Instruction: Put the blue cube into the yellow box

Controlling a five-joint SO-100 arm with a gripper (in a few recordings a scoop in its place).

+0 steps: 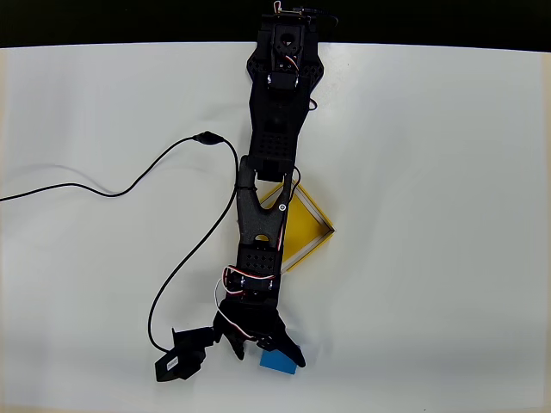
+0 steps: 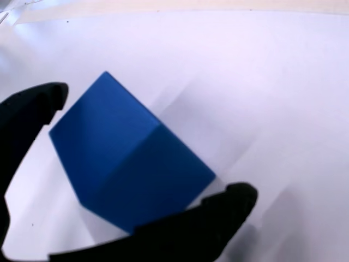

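White table (image 1: 448,172): blue cube (image 2: 128,161) between spread fingers (image 2: 32,109).

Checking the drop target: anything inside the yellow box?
The visible part of the yellow box shows bare yellow floor. The arm covers its left part, so that stays unknown. The blue cube lies outside, at the gripper.
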